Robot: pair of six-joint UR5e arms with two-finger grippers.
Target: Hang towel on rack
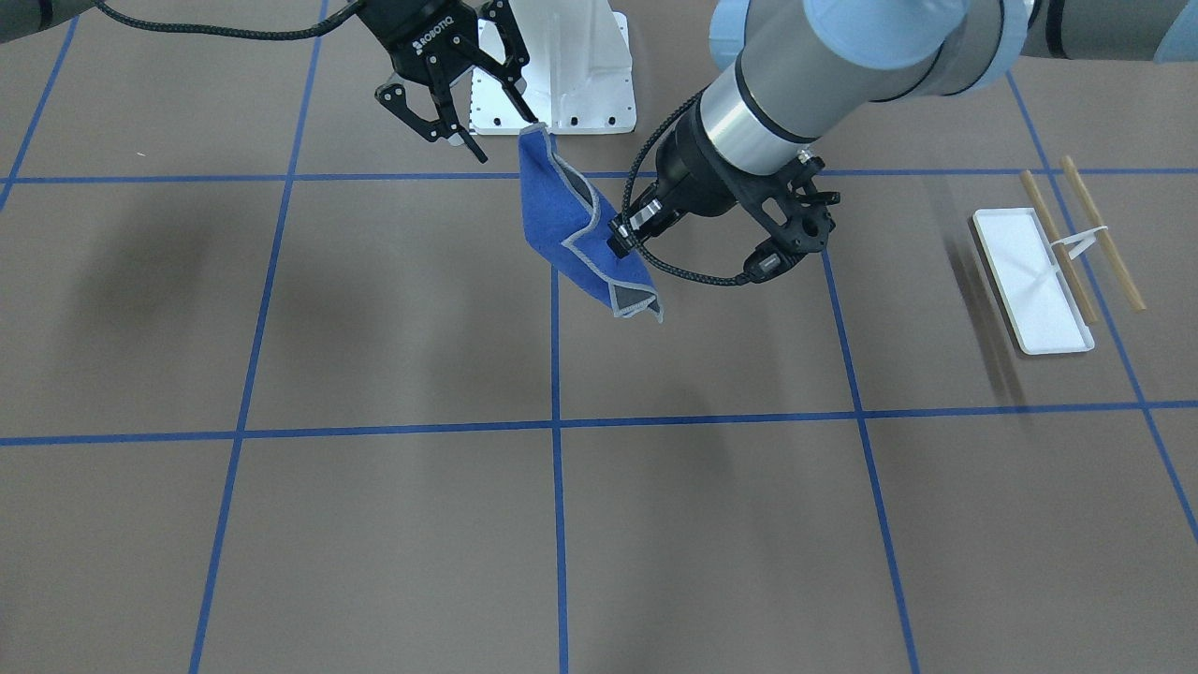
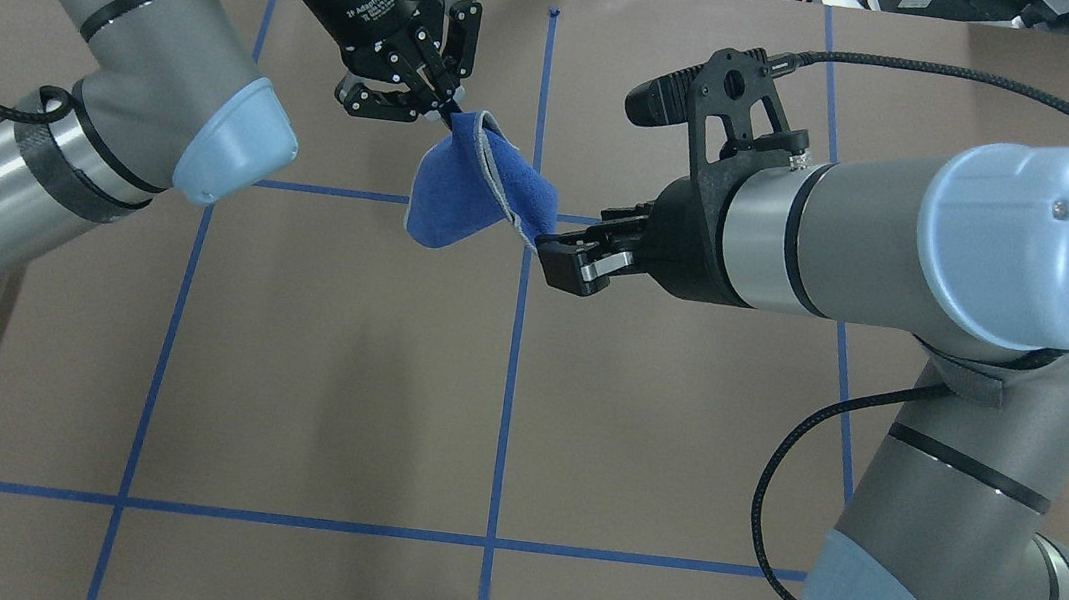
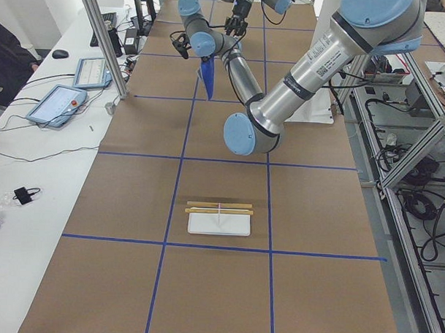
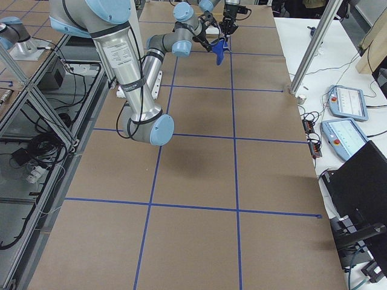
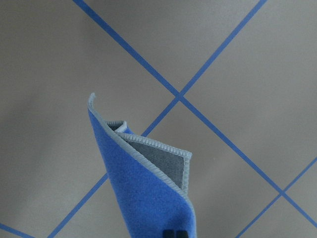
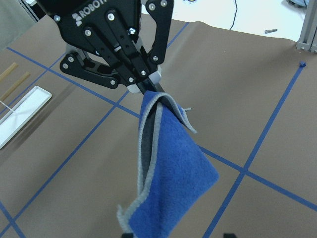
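Observation:
The blue towel (image 1: 562,234) hangs folded in the air above the table's middle; it also shows in the overhead view (image 2: 466,197). My left gripper (image 2: 445,114) points down and is shut on the towel's top corner; the right wrist view shows it (image 6: 148,89) pinching there. My right gripper (image 2: 553,242) slants down from the side. Its jaws stand apart at the towel's other top corner. The rack (image 1: 1029,281), a white tray with two wooden dowels (image 1: 1100,234), stands apart on my left side (image 3: 219,223).
The white bolted pedestal (image 1: 552,84) stands at the robot's side of the table, behind the towel. Blue tape lines (image 1: 557,431) grid the brown table top. A side bench with tablets (image 3: 64,102) runs along the operators' side.

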